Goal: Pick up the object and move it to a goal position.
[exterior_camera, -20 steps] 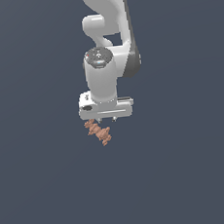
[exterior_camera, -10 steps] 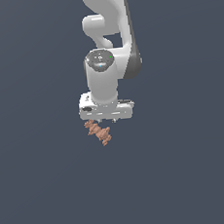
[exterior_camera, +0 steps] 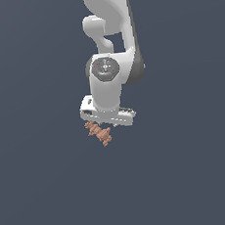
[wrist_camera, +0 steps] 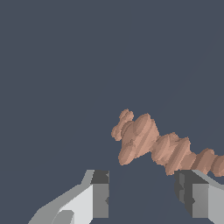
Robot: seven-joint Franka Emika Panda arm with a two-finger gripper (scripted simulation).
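Note:
The object [exterior_camera: 99, 132] is a small terracotta, knobbly, elongated piece lying just in front of the white hand at the end of the arm. In the wrist view the object [wrist_camera: 153, 144] stretches slantwise beyond the fingertips, with its thin end near one fingertip [wrist_camera: 188, 192]. My gripper [wrist_camera: 142, 194] is open, with a wide gap between the two fingers and nothing inside it. In the exterior view the gripper [exterior_camera: 108, 122] hovers just behind the piece, and the hand hides the fingers there.
A plain dark blue-grey surface fills both views. The white arm [exterior_camera: 110, 46] rises from the hand to the exterior view's top edge. Nothing else shows.
The hand has sunk a little toward the object and twisted slightly about its axis. The terracotta piece has stayed where it was.

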